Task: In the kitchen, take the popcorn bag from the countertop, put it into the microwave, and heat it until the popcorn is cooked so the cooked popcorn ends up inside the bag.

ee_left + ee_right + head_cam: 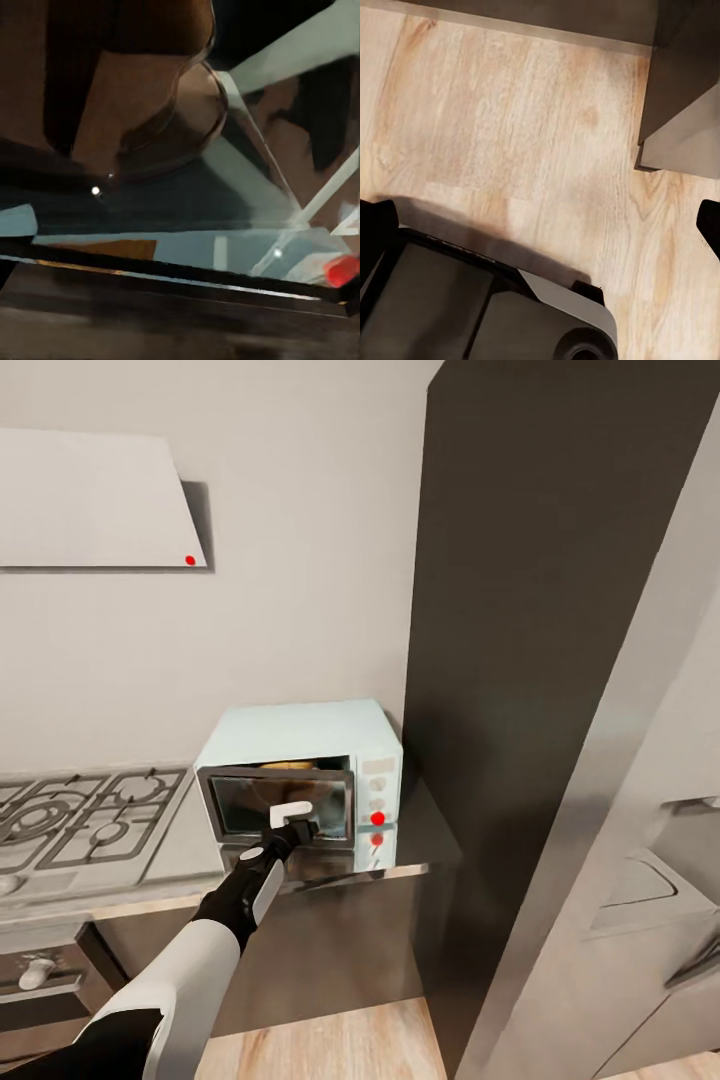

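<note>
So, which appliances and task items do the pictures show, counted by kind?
microwave: 1
gas hob: 1
extractor hood: 1
popcorn bag: 1, inside the microwave
Total: 4

And here's a home kitchen, no doubt about it. A pale blue-white microwave (300, 780) sits on a glossy grey steel countertop (420, 840) against a grey-white wall (300, 560), its red signal light glowing on the control panel. Just beside it, a silver gas hob (80, 820) with dark grates (four burners' worth, by the look of it) is set into the worktop. A white extractor hood (90, 500) hangs on the wall above the hob. Tall dark matt cabinets (540, 610) rise at the microwave's other side, and pale wood plank flooring (510, 127) runs beneath.
</note>
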